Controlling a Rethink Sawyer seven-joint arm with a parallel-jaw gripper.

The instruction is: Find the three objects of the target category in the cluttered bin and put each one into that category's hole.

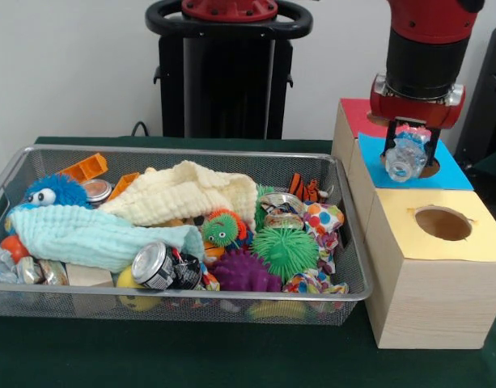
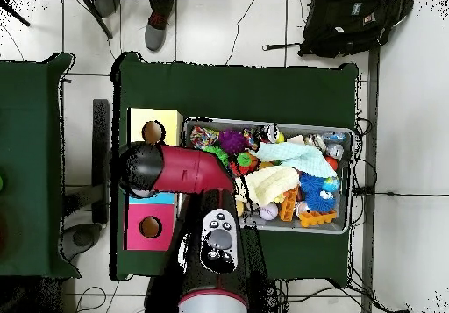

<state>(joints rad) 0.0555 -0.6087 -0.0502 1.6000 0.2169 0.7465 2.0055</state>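
My gripper is shut on a small transparent plastic bottle. It holds the bottle just above the round hole of the blue-topped box. The red-topped box stands right behind it, and its hole is mostly hidden by the gripper. In the overhead view the red top and its hole show, and my arm covers the gripper and the blue box. The wire mesh bin lies to the left of the boxes, full of clutter. It also shows in the overhead view.
The yellow-topped box with its hole stands nearest the camera. The bin holds a cream cloth, a mint cloth, spiky balls, a metal can and other toys. A person's legs show at the overhead view's top.
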